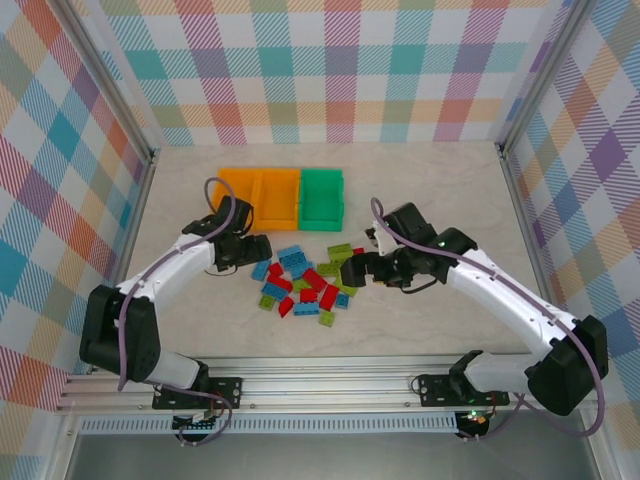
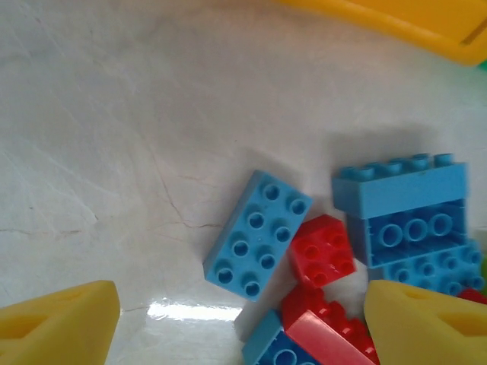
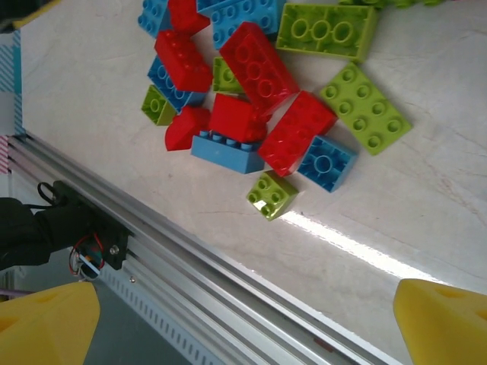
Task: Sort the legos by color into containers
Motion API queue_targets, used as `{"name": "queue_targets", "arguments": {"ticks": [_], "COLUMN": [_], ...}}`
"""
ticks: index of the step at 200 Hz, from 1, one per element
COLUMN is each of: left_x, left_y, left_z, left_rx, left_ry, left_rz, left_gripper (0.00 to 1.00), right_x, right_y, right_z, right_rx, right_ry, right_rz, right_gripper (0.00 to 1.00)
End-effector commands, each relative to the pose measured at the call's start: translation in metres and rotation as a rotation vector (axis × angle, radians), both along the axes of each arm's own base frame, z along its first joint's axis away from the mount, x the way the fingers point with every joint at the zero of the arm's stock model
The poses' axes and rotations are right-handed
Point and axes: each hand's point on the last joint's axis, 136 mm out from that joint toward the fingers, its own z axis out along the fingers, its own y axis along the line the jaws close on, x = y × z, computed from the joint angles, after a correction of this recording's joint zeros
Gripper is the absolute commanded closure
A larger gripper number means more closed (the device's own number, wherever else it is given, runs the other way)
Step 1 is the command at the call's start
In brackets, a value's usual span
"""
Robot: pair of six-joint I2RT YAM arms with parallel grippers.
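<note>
Marbled tabletop (image 2: 114,114), blue lego (image 2: 257,234) lying diagonally, left gripper (image 2: 243,319) and right gripper (image 3: 245,319) wide

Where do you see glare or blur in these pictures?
Left wrist: a white glare streak on the table near the bottom edge, and the yellow fingertips look soft. Right wrist: a longer glare streak beside the small lime brick. Top external: evenly lit and sharp.

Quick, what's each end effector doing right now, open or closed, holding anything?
Left end effector: open, holding nothing.
Right end effector: open, holding nothing.
</note>
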Motion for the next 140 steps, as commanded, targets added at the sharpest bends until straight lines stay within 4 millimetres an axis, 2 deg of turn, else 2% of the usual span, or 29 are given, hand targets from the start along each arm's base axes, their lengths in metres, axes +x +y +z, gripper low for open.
{"name": "queue_targets", "arguments": {"ticks": [1, 11, 36, 47, 74, 116, 140], "left_x": [-0.002, 0.002, 0.01, 0.013, 0.019, 0.019, 0.018], "left_y": [0.0, -0.002, -0.021, -0.024, -0.017, -0.005, 0.004], "left_z": [-0.015, -0.023, -0.044, -0.051, -0.061, -0.072, -0.07], "left_rx": [0.041, 0.048, -0.013, -0.017, 0.033, 0.106, 0.139], "left_ry": [0.055, 0.079, 0.153, 0.166, 0.169, 0.202, 0.195], "left_rz": [-0.033, -0.05, -0.096, -0.097, -0.087, -0.067, -0.038], "left_gripper": [0.26, 0.29, 0.29, 0.29, 0.3, 0.45, 0.56], "right_x": [-0.004, -0.006, -0.008, -0.009, -0.012, -0.011, -0.01], "right_y": [0.007, 0.008, 0.009, 0.01, 0.012, 0.013, 0.013], "right_z": [0.005, 0.005, 0.002, 0.001, 0.0, 0.001, 0.003], "right_rx": [0.005, 0.004, 0.003, 0.002, -0.005, -0.009, -0.009], "right_ry": [0.029, 0.03, 0.032, 0.037, 0.041, 0.038, 0.033], "right_rz": [-0.004, -0.004, -0.011, -0.01, -0.003, -0.01, -0.019], "right_gripper": [0.0, 0.0, 0.0, 0.0, 0.0, 0.0, 0.0]}}
